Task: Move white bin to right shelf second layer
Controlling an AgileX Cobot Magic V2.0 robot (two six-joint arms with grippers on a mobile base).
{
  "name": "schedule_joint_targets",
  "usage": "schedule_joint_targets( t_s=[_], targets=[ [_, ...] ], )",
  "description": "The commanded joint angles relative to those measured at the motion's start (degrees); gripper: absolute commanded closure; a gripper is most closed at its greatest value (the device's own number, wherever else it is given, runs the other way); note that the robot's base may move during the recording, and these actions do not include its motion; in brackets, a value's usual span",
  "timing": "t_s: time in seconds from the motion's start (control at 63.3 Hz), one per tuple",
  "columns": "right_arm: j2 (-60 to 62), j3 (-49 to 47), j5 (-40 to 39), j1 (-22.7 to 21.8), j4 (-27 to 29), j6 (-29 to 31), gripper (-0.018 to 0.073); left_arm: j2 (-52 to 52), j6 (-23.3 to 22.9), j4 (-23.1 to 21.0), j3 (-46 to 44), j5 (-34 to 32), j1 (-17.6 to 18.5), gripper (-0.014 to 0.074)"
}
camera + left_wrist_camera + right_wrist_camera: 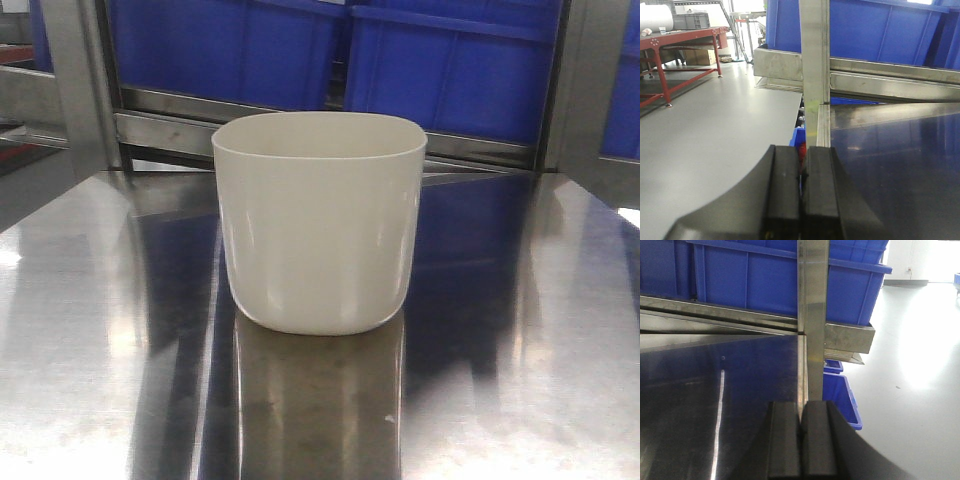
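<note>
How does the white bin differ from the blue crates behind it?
The white bin is cream and smooth-walled; the blue crates are deep blue with ribbed walls. The bin stands alone on the steel tabletop; the crates sit side by side on the rack behind. Both stand upright.

glossy smooth plastic white bin [318, 225], mirror-like steel tabletop [90, 340]

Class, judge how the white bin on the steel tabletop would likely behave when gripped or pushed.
The white bin looks glossy, so a grip may slip. Its base is narrower than its mouth, so a high push might tip it. On the polished steel tabletop a low push would likely slide it.
</note>
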State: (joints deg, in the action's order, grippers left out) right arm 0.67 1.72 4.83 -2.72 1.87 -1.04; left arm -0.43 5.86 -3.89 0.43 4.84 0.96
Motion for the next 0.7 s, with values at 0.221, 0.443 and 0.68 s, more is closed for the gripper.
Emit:
schedule_joint_targets(
  t_s=[0.221, 0.443, 0.68],
  targets=[
    [1.1, -0.9, -4.8, 0.1, -0.5, 0.5, 0.0502, -0.8, -0.1, -0.3, 2.1, -4.8, 0.1, 0.0512],
    [1.1, -0.9, -4.8, 0.1, -0.5, 0.5, 0.0502, -0.8, -0.1, -0.3, 2.1, -4.8, 0.1, 0.0512],
    [1.1, -2.0, -4.8, 0.1, -0.4, 0.5, 0.0502, -0.8, -0.1, -0.3, 2.1, -4.8, 0.1, 0.0512]
  ],
)
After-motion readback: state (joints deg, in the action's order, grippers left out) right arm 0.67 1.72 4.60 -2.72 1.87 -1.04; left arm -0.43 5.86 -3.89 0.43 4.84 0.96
